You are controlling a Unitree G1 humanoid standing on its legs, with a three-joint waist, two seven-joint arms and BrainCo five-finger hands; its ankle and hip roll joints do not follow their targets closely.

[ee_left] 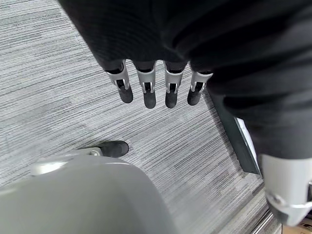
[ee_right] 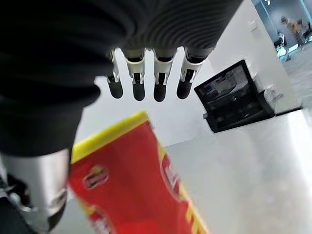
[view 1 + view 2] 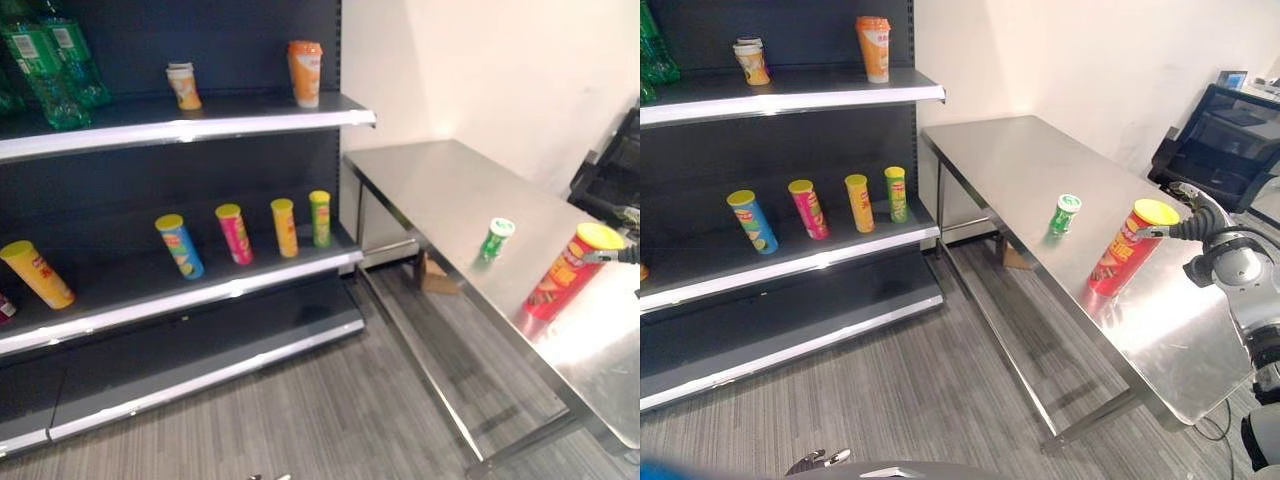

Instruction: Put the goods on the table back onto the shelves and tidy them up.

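On the steel table [image 3: 1040, 170], right hand [image 3: 1180, 225] partly hides red can [image 3: 1122, 252].

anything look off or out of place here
Two goods sit on the steel table rather than the shelves: a red chip can with a yellow lid and a small green can. The right hand is at the red can's top, fingers straight. Nothing spilled or damaged.

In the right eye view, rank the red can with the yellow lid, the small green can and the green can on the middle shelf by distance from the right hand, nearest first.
1. Red can with the yellow lid: on the table, right at the right hand, fingers by its lid.
2. Small green can: on the table, farther toward the shelves.
3. Green can on the middle shelf: rightmost in the shelf's row, farthest.
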